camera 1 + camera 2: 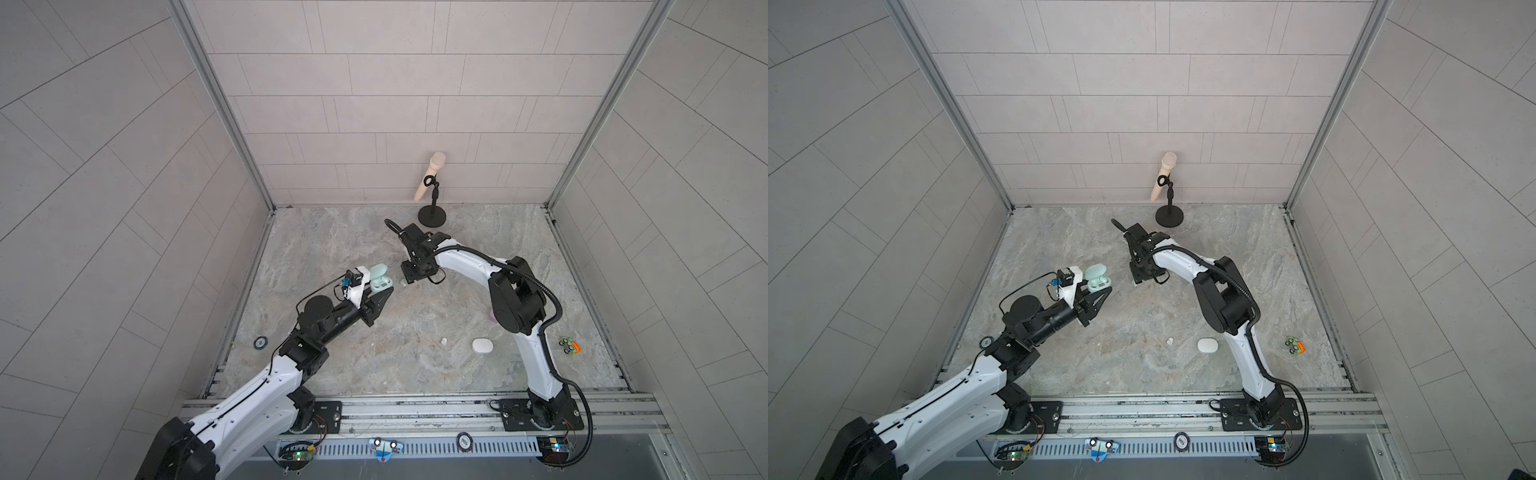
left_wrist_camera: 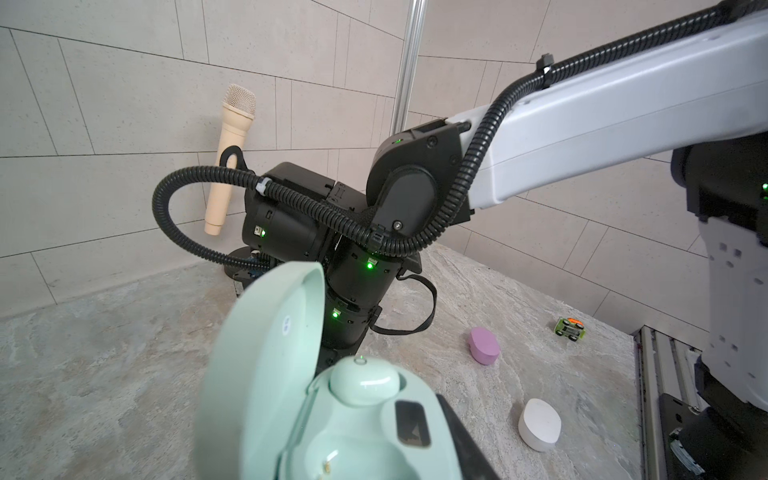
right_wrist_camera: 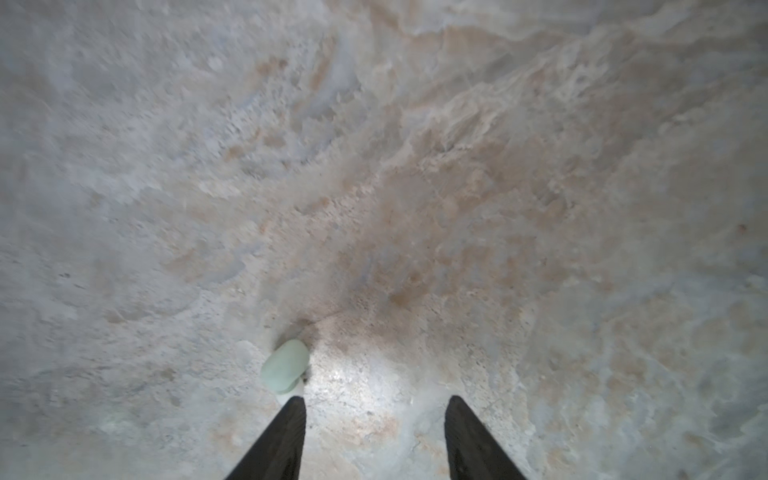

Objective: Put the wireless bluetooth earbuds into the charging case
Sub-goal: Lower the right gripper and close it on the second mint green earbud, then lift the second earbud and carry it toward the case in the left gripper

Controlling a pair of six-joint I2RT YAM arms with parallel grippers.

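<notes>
Lab cell: tiled walls [image 1: 374,104], aluminium frame [image 1: 226,112]

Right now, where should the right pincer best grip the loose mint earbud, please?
Probably from straight above, pinching the mint earbud across its narrow width: it lies flat and oblong. The open right pincer must first shift sideways to straddle it.

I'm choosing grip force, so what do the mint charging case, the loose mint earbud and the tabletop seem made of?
The mint charging case: likely moulded plastic, smooth satin finish, soft highlights on its lid. The loose mint earbud: probably the same plastic, though blurred. The tabletop: veined grey-beige stone look, matte; real stone or printed laminate, I cannot tell.
</notes>
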